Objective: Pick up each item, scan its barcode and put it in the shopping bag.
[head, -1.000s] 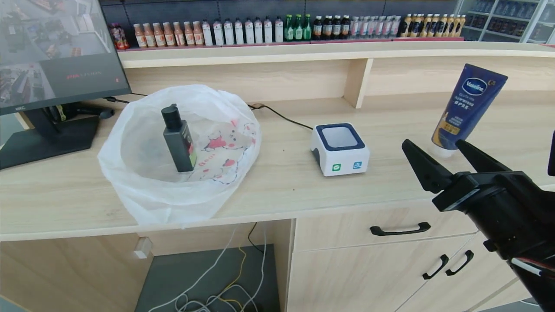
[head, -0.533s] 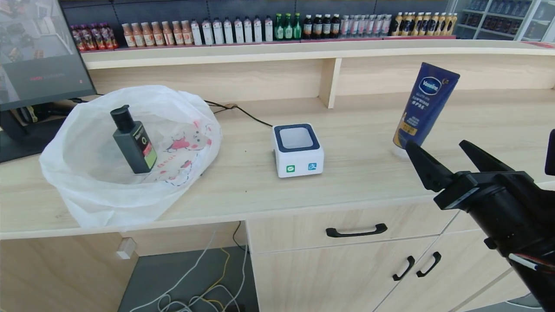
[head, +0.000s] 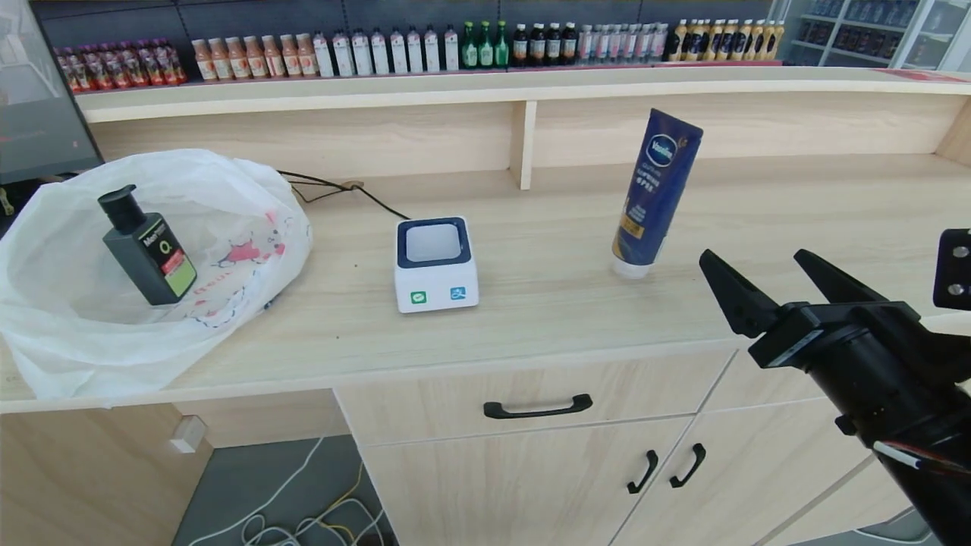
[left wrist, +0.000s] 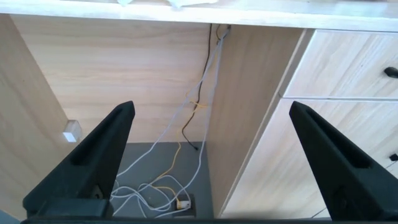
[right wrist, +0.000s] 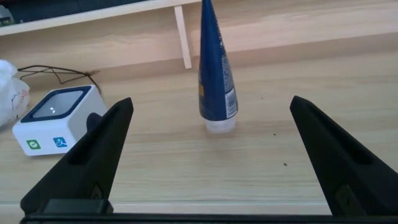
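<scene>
The blue tube (head: pixel 656 189) stands cap-down on the worktop (head: pixel 546 303), to the right of the scanner (head: pixel 435 262), facing the right end effector (head: pixel 749 258), whose jaws are spread wide, apparently to take it.

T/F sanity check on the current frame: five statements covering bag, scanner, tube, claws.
1. A dark bottle stands inside the shopping bag. True.
2. The scanner sits on the counter between the shopping bag and the blue tube. True.
3. The blue tube lies flat. False: it stands on its cap, leaning slightly.
4. The left claw and the right claw are both open and empty. True.
5. The right claw touches the blue tube. False: it is apart from the tube, on the near side of it.
</scene>
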